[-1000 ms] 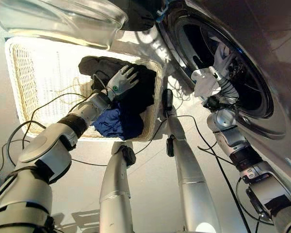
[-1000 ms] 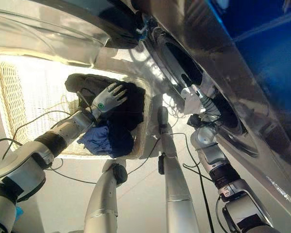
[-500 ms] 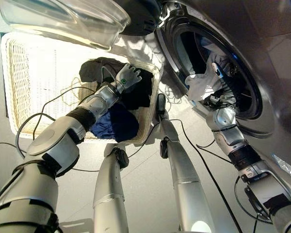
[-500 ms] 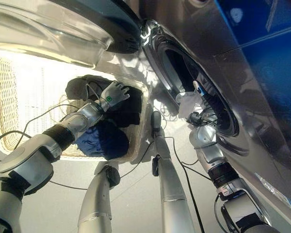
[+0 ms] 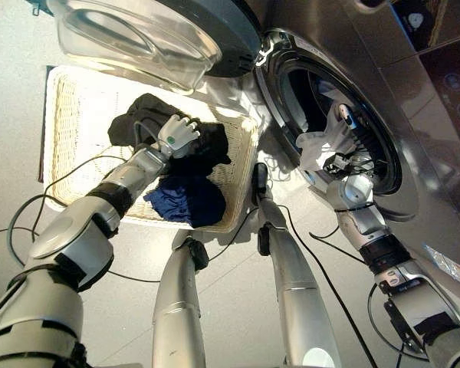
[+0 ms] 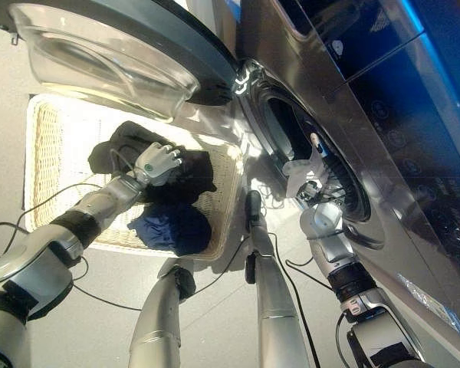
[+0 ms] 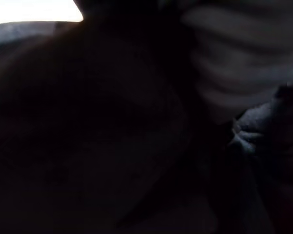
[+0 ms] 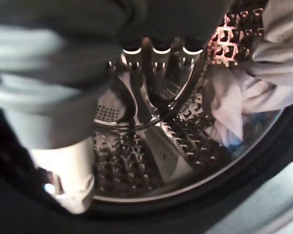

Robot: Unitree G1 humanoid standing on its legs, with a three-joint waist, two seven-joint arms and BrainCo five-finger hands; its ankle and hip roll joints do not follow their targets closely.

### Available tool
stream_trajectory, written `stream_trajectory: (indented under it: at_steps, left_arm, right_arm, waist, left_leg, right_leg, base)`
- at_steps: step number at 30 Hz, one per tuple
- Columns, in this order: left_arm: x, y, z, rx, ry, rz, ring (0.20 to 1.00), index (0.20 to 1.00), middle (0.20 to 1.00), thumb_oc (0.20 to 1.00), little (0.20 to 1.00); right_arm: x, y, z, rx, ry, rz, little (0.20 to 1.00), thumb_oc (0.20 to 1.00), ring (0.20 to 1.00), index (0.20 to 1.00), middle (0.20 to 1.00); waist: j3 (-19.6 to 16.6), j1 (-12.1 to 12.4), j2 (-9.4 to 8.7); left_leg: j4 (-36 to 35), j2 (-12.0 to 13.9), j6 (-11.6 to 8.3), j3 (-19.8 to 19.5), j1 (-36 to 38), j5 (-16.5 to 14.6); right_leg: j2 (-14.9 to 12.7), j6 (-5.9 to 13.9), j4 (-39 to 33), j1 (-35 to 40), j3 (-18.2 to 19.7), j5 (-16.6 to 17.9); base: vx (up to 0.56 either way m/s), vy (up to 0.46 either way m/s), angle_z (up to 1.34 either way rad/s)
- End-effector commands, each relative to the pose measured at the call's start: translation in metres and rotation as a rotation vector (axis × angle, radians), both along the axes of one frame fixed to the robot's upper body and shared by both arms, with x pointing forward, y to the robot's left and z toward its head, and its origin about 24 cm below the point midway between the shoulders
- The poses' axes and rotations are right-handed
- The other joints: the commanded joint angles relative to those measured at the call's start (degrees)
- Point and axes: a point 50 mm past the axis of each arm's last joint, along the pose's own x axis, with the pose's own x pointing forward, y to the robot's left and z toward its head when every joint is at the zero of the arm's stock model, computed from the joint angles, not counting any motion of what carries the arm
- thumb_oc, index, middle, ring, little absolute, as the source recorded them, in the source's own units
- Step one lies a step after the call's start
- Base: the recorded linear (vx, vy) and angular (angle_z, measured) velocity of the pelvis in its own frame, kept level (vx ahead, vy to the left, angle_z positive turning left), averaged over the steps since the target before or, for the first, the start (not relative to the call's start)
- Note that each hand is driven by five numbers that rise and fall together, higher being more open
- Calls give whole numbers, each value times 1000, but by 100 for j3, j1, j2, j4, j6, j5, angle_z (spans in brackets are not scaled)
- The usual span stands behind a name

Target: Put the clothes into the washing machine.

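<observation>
I am bent over a wicker basket (image 5: 77, 115) that sits on the floor just beside the washing machine (image 5: 414, 115), close enough that each load is a short swing from one to the other. The machine's door (image 5: 153, 34) stands wide open above the basket, so the drum mouth is free.

My left hand (image 5: 178, 135) rests on the black garment (image 5: 142, 126) heaped at the far end of the basket, placed there, I judge, to gather the next piece. Its fingers (image 5: 190, 130) look bent down into the cloth, their tips sinking into the dark folds, and they have closed on the fabric. A blue garment (image 5: 188, 201) lies just beside the black one, nearer to me, untouched.

My right hand (image 5: 339, 132) reaches into the drum (image 8: 151, 161). Its fingers (image 8: 154, 61) hang fairly straight and relaxed in the right wrist view, holding nothing. A white cloth (image 8: 244, 92) lies against the perforated drum wall just beside them, part of it still hanging out over the drum's rim.

So some clothes are in the machine, and the black and blue pieces remain in the basket.
</observation>
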Motion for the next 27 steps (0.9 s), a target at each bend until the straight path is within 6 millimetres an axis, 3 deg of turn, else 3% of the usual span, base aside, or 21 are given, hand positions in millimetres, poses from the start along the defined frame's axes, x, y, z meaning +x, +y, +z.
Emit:
stream_trajectory:
  at_steps: [1,5,6,10,15,17,18,21,22,27]
  left_arm:
    - [-6,12,14,-191,-129,-30,200,200,200,200,200]
    - [-13,14,8,-370,-179,-72,200,200,200,200,200]
    - [-18,13,2,-458,-197,-110,200,200,200,200,200]
    - [-28,12,-10,-540,-207,-182,200,200,200,200,200]
    - [-37,9,-14,-660,-230,-265,200,200,200,200,200]
    - [-37,9,-15,-660,-230,-265,200,200,200,200,200]
    - [-41,8,-13,-731,-236,-307,200,200,200,200,200]
    - [-42,7,-12,-790,-237,-334,200,200,200,200,200]
    - [-43,5,-9,-852,-234,-359,200,200,200,200,200]
    - [-45,-2,-4,-982,-206,-427,200,200,200,200,200]
  right_arm:
    - [-16,-5,23,-55,-132,-39,1000,1000,1000,1000,1000]
    - [-17,4,18,-174,-101,-28,1000,1000,1000,1000,1000]
    - [-15,11,9,-241,-47,23,1000,1000,1000,1000,1000]
    - [-13,23,-12,-350,51,154,1000,1000,1000,1000,1000]
    - [-11,29,-33,-562,139,297,1000,1000,1000,1000,1000]
    - [-11,29,-34,-562,139,297,1000,1000,1000,1000,1000]
    - [-10,32,-40,-704,164,414,1000,1000,1000,1000,1000]
    - [-7,34,-42,-809,182,463,1000,1000,1000,1000,1000]
    - [-4,36,-44,-922,213,484,1000,1000,1000,1000,1000]
    - [2,39,-42,-1073,252,525,1000,1000,1000,1000,1000]
  waist:
    - [38,25,87]
    - [38,90,63]
    - [38,136,51]
    - [38,205,12]
    - [38,279,-32]
    - [38,276,-32]
    - [38,348,-53]
    - [38,405,-60]
    - [38,459,-75]
    - [38,573,-101]
  left_leg:
    - [-7,36,-629,233,250,8]
    - [56,23,-608,203,447,-67]
    - [101,25,-591,188,560,-112]
    - [141,21,-564,145,788,-180]
    - [131,12,-541,108,1069,-239]
    - [129,11,-541,107,1071,-238]
    - [106,7,-526,66,1208,-254]
    - [101,-7,-520,31,1282,-264]
    - [79,-15,-521,-2,1365,-272]
    - [23,-49,-517,-84,1509,-272]
  right_leg:
    - [-184,893,545,174,-263,-416]
    - [-224,887,642,387,-353,-532]
    - [-256,880,709,502,-394,-598]
    - [-301,870,805,737,-453,-716]
    - [-331,871,827,1047,-516,-837]
    - [-332,871,825,1050,-517,-837]
    - [-360,877,847,1194,-570,-882]
    - [-381,877,864,1268,-604,-900]
    - [-403,878,859,1359,-644,-916]
    - [-412,871,815,1534,-708,-934]
  base:
    - [5,-18,6]
    - [12,-21,10]
    - [15,-29,10]
    - [20,-19,3]
    - [19,-12,3]
    - [8,-28,1]
    - [16,-61,1]
    - [17,-61,9]
    - [13,-70,14]
    - [9,-56,8]
